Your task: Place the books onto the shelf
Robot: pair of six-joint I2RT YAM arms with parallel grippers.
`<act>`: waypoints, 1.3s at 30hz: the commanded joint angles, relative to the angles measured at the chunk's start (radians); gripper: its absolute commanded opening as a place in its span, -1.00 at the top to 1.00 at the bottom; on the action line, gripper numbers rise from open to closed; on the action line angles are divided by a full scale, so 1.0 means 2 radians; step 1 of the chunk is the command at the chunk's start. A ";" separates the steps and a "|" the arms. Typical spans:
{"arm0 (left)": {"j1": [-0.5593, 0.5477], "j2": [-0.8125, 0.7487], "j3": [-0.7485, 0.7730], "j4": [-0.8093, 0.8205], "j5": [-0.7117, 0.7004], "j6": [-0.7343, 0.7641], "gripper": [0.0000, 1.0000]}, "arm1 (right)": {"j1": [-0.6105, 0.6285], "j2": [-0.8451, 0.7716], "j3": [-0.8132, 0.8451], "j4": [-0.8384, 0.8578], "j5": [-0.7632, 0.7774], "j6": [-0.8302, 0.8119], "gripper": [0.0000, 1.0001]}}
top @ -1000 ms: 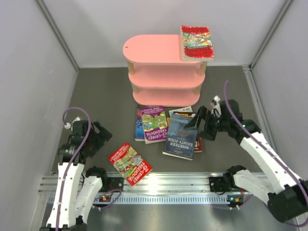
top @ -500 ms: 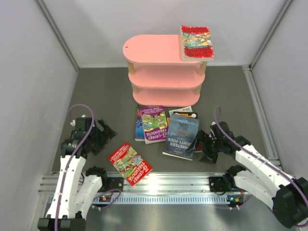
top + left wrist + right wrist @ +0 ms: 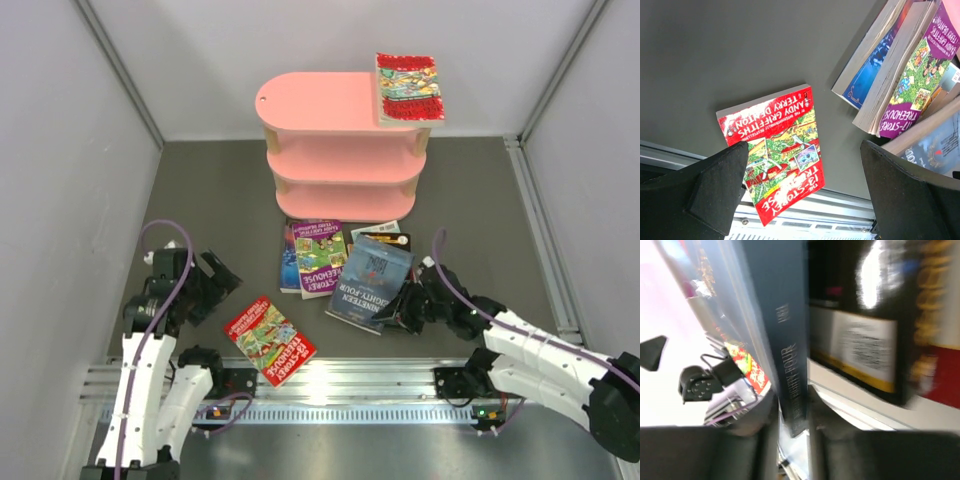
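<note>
The pink shelf (image 3: 310, 100) stands at the back with a red book (image 3: 408, 88) lying on the right end of its top board. In front of it lies a pile of books: a purple-green one (image 3: 320, 258) and the dark blue Nineteen Eighty-Four (image 3: 368, 282). My right gripper (image 3: 406, 306) is low at that book's right edge. In the right wrist view its spine (image 3: 790, 370) stands between my two fingers, which close on it at the right gripper (image 3: 792, 432). My left gripper (image 3: 810, 185) hangs open beside a red Treehouse book (image 3: 775, 145), also seen as the red Treehouse book (image 3: 270, 340).
A black-and-yellow book (image 3: 865, 340) lies against the blue one. More of the pile shows in the left wrist view: a blue cover (image 3: 867, 75) and the purple cover (image 3: 912, 95). A metal rail (image 3: 330, 385) runs along the near edge. Grey walls close in on both sides.
My right arm came down and left to the dark blue book and its jaws closed on the spine; the book turned and tilted. My left arm shifted slightly toward the red book.
</note>
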 commanded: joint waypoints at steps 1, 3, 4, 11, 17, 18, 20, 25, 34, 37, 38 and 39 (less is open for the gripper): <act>-0.002 -0.011 0.019 -0.019 -0.007 0.011 -0.98 | 0.029 -0.008 -0.007 0.036 0.061 0.043 0.73; -0.002 -0.017 0.021 -0.026 -0.006 0.011 -0.98 | 0.042 -0.017 -0.003 0.027 0.066 0.049 1.00; -0.002 -0.018 0.021 -0.028 -0.007 0.011 -0.98 | 0.046 -0.027 0.009 0.010 0.071 0.049 1.00; -0.002 -0.036 0.018 -0.039 -0.011 0.005 -0.98 | 0.066 -0.018 0.208 -0.194 0.098 -0.084 1.00; -0.002 -0.036 0.021 -0.025 -0.019 -0.006 -0.97 | 0.073 0.097 0.511 -0.315 0.043 -0.255 1.00; -0.002 -0.033 0.021 -0.022 -0.020 -0.008 -0.97 | 0.073 0.117 0.586 -0.322 0.031 -0.273 1.00; -0.002 -0.025 0.023 -0.012 -0.021 -0.011 -0.97 | 0.071 0.139 0.663 -0.348 0.017 -0.321 1.00; -0.002 0.001 0.019 0.009 -0.028 -0.014 -0.96 | 0.041 0.221 0.893 -0.372 -0.039 -0.396 1.00; -0.002 0.068 0.033 0.055 -0.033 -0.014 -0.96 | -0.220 0.319 0.941 -0.108 -0.316 -0.218 1.00; -0.002 0.102 0.055 0.072 -0.035 -0.005 -0.96 | -0.263 0.380 0.974 -0.006 -0.388 -0.107 1.00; -0.002 0.111 0.061 0.078 -0.034 0.001 -0.96 | -0.272 0.399 1.006 0.047 -0.416 -0.081 1.00; -0.002 0.130 0.073 0.082 -0.034 0.003 -0.96 | -0.287 0.432 1.020 0.068 -0.429 -0.057 1.00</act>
